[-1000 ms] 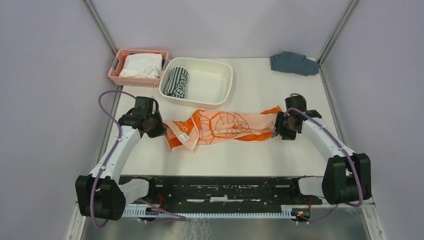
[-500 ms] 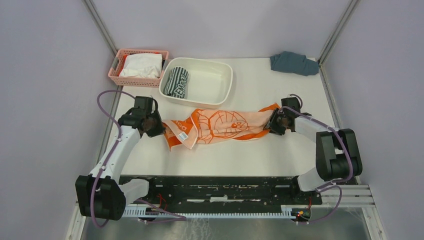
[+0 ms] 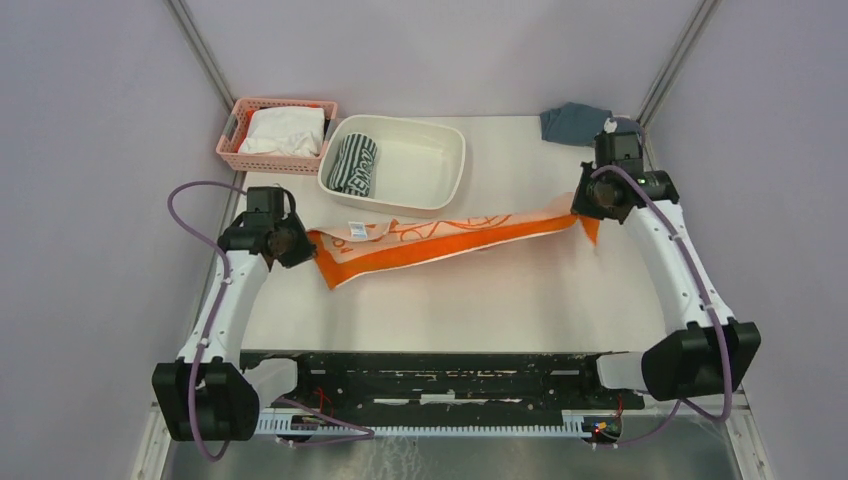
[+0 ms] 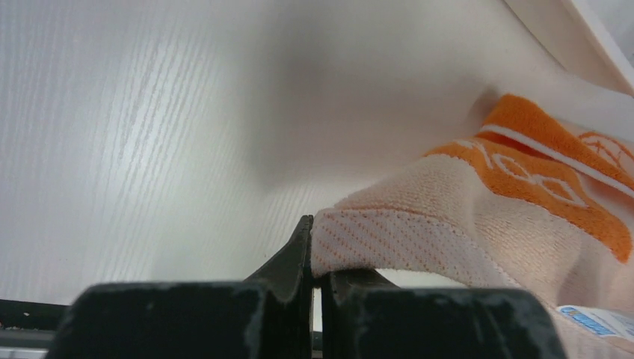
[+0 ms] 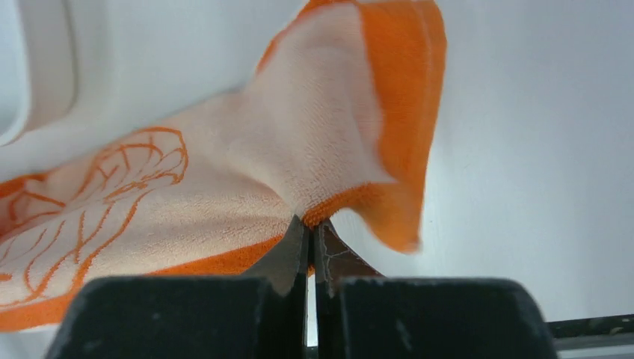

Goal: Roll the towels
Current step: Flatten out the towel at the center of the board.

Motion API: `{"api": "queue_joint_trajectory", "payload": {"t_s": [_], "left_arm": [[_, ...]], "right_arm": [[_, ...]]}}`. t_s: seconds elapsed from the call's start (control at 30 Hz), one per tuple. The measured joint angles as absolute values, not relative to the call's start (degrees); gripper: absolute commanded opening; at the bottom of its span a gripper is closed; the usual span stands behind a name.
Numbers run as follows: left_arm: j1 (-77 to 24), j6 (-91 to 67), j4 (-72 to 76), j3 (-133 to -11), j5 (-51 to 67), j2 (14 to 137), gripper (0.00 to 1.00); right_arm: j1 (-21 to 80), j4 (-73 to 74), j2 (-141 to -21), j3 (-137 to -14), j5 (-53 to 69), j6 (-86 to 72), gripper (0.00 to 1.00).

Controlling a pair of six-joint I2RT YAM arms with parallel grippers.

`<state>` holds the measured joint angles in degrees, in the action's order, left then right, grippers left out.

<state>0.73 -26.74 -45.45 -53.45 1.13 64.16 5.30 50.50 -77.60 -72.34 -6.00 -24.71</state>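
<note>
The orange towel [image 3: 440,240] with a peach centre hangs stretched between both arms, just above the table in front of the white tub. My left gripper [image 3: 298,243] is shut on its left end, and the left wrist view shows peach towel cloth [image 4: 419,232] pinched at the fingertips [image 4: 305,247]. My right gripper [image 3: 585,207] is shut on the towel's right end, where an orange corner [image 5: 396,149] flops past the tips. The green-and-white striped towel [image 3: 353,163] lies rolled in the left end of the tub.
A white tub [image 3: 430,170] stands behind the towel. A pink basket [image 3: 238,140] with a white cloth [image 3: 283,130] sits at the back left. A blue-grey cloth [image 3: 570,122] lies at the back right corner, just behind my right arm.
The right gripper closed on the orange towel's right end and pulled it up and to the back right. The left arm drew left. The bunched towel is now stretched out.
</note>
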Motion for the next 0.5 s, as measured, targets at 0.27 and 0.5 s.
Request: {"api": "queue_joint_trajectory", "payload": {"t_s": [0.27, 0.5], "left_arm": [[2.79, -27.83, -44.23, -50.11, 6.2, 64.25, 0.03], [3.79, -29.21, -41.45, -45.93, 6.13, 68.05, 0.03]], "right_arm": [[5.58, 57.36, -79.35, -77.41, -7.33, -19.99, 0.36], [4.73, 54.52, -86.72, -70.15, -6.44, -19.03, 0.51]]}}
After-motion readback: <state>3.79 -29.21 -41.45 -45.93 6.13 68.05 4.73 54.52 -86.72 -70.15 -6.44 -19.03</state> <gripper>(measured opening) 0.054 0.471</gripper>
